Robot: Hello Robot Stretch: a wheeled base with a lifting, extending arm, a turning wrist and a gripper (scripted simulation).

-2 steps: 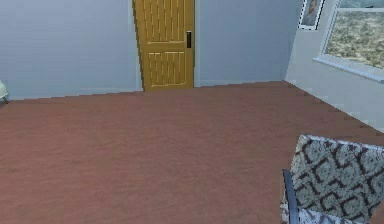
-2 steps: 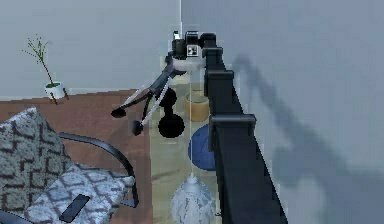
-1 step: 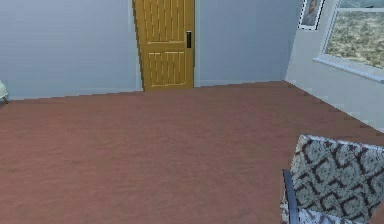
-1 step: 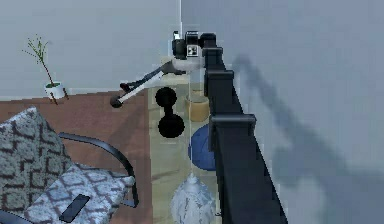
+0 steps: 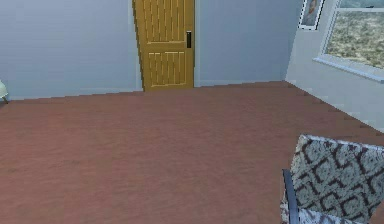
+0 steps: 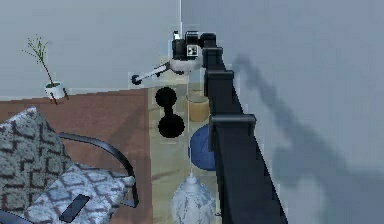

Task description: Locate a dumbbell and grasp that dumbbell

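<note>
Near the tool [image 6: 140,76], we see a black dumbbell [image 6: 170,127]; we cannot tell whether the tool holds anything.

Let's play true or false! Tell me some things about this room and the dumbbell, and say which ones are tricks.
1. The door is yellow-brown wood. True.
2. The dumbbell is bright red. False: it is black.
3. A potted plant stands on the floor by the wall. True.
4. The armchair is plain green. False: it has a dark and light pattern.
5. A window is at the forward view's right. True.
</note>
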